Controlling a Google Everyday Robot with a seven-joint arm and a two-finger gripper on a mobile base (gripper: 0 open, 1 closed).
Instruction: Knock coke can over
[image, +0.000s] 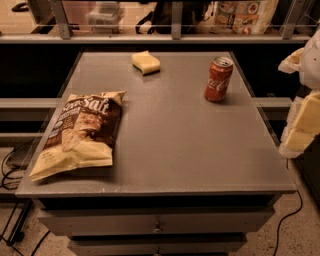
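Note:
The coke can (218, 79), red with white script and a silver top, stands upright on the far right part of the grey table (170, 145). My gripper (304, 117), white with cream-coloured parts, is at the right edge of the view, off the table's right side. It is to the right of the can and nearer to me, apart from it. Part of the gripper is cut off by the edge of the view.
A large chip bag (80, 132) lies flat at the table's front left. A yellow sponge (145, 61) sits at the far middle. A railing and shelf (175, 35) run behind the table. Drawers (157, 225) are below the front edge. Cables lie on the floor.

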